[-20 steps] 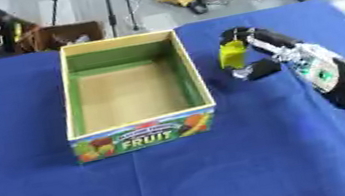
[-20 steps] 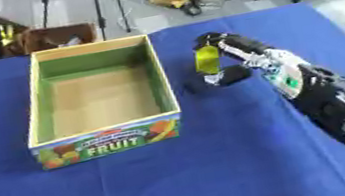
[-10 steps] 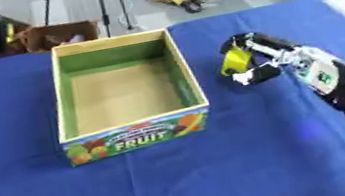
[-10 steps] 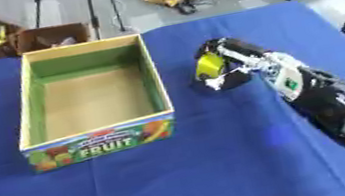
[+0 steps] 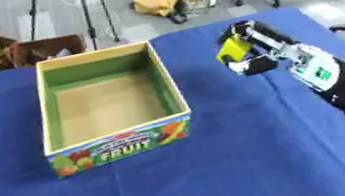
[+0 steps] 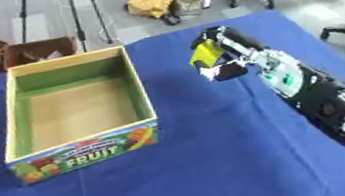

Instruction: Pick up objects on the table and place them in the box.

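Item: box (image 5: 120, 145), open top, green inside, fruit print on near wall; stood left of centre on blue table (image 5: 224, 172); appeared to hold nothing.
Item: yellow object (image 5: 232, 50), small, blocky; sat right of box, apart from it, far half of table, within right hand (image 5: 250, 53).
Right hand: fingers curled round yellow object; lifted off cloth.
Left hand: absent from both views.
Step judged: pick-up stage, first object.
Next move called for: raise object, carry left over box rim, release inside.
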`<action>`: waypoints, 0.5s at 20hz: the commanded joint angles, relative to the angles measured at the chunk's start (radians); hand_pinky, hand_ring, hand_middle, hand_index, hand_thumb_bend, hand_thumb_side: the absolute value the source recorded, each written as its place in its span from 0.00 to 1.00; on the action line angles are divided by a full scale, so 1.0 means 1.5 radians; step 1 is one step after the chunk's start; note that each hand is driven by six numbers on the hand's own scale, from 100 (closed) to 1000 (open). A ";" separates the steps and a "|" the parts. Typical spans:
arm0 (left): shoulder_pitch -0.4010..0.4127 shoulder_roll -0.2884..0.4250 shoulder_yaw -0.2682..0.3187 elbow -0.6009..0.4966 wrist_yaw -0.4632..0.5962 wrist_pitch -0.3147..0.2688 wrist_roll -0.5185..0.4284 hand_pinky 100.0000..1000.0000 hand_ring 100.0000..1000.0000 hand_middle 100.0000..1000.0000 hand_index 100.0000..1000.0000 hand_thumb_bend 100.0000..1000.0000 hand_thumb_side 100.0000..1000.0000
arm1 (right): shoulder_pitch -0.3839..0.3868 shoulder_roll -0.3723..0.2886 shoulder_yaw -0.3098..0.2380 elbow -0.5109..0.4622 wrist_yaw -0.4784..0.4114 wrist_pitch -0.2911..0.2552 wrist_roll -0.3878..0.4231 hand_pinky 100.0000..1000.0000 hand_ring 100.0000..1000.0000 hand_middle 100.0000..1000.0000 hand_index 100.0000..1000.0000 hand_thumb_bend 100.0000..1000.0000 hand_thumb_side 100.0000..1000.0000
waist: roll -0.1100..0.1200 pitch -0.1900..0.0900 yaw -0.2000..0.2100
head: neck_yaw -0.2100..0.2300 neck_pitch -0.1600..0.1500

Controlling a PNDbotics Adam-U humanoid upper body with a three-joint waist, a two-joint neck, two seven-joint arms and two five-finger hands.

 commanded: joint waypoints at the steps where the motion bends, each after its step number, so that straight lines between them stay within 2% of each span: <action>1: 0.000 0.009 0.004 -0.009 0.002 0.002 0.001 0.55 0.61 0.51 0.65 0.33 1.00 | -0.015 -0.035 -0.002 -0.049 -0.035 -0.002 0.019 0.00 0.38 0.64 0.71 0.01 0.09 | -0.002 -0.022 -0.002 | 0.001 0.004; 5: -0.001 0.009 0.002 -0.008 0.005 0.003 -0.002 0.55 0.61 0.51 0.65 0.33 1.00 | -0.050 -0.032 0.024 -0.098 -0.063 -0.005 0.061 0.00 0.38 0.64 0.72 0.01 0.08 | -0.008 -0.038 0.004 | -0.001 0.005; 10: -0.010 0.008 -0.005 -0.010 0.011 0.006 -0.011 0.55 0.62 0.51 0.65 0.34 1.00 | -0.111 -0.009 0.071 -0.123 -0.079 0.000 0.135 0.01 0.39 0.65 0.72 0.00 0.12 | -0.018 -0.048 0.033 | -0.018 0.007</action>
